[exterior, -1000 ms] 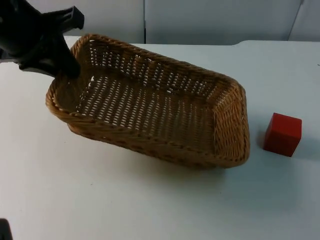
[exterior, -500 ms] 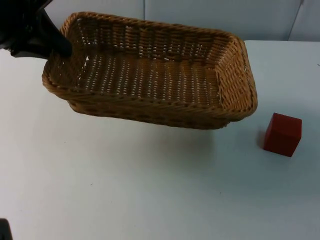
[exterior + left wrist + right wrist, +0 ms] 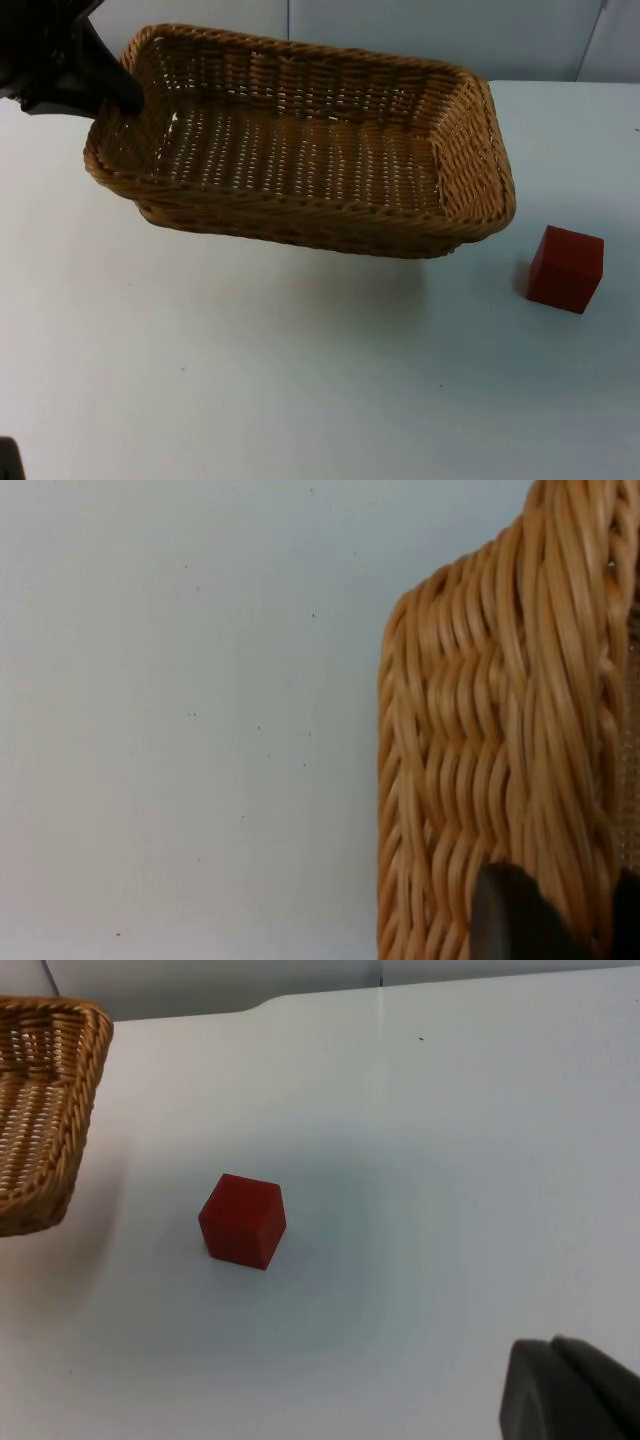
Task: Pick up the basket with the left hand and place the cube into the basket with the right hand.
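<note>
A woven wicker basket (image 3: 300,150) hangs above the white table, held nearly level. My left gripper (image 3: 116,97) is shut on the rim of its left short end, and the left wrist view shows that rim (image 3: 500,730) clamped in the left gripper (image 3: 570,920). The basket has nothing inside. A red cube (image 3: 566,268) rests on the table to the right of the basket, apart from it. In the right wrist view the cube (image 3: 243,1220) lies well ahead of my right gripper (image 3: 565,1390), which waits above the table. The basket's end (image 3: 40,1110) shows beside the cube.
The table (image 3: 300,380) is bare in front of the basket and around the cube. The grey partition wall (image 3: 400,35) runs along the far edge behind the basket.
Over the last second the left gripper lifted the basket and swung its right end up and back to near level. In the last half second it has barely moved. The cube stayed put.
</note>
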Motion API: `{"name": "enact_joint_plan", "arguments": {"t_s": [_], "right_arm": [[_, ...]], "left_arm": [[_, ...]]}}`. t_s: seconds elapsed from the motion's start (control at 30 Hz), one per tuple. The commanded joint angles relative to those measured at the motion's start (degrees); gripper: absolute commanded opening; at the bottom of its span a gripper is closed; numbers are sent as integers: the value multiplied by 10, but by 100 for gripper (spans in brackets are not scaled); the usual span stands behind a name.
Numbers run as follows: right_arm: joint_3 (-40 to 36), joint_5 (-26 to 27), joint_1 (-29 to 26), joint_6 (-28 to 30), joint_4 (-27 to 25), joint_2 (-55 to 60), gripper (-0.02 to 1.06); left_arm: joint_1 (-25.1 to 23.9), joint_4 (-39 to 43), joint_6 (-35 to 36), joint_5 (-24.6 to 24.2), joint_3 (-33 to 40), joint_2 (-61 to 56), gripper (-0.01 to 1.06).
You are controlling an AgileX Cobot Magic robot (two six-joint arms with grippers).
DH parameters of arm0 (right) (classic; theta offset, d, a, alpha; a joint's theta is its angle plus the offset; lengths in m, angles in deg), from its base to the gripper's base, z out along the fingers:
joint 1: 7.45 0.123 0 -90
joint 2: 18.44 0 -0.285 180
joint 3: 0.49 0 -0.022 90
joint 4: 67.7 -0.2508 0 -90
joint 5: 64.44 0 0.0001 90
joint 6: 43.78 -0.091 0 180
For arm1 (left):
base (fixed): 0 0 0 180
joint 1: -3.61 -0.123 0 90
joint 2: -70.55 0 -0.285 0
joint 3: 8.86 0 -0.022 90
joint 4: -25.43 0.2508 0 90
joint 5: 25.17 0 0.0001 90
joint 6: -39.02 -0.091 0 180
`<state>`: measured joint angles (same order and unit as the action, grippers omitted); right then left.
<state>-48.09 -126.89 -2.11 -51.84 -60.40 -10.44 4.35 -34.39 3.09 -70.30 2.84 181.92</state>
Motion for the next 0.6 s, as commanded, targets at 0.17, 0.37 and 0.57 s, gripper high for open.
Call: {"name": "enact_joint_plan", "arguments": {"t_s": [0.17,0.37,0.57], "right_arm": [[-3,6,-2,5,-1,-2,0],[-3,6,-2,5,-1,-2,0],[-3,6,-23,5,0,-2,0]], "left_arm": [[-1,-25,-1,-11,-5,-9,0],[-1,-25,-1,-11,-5,-9,0],[-1,-25,-1,-8,-5,-9,0]]}}
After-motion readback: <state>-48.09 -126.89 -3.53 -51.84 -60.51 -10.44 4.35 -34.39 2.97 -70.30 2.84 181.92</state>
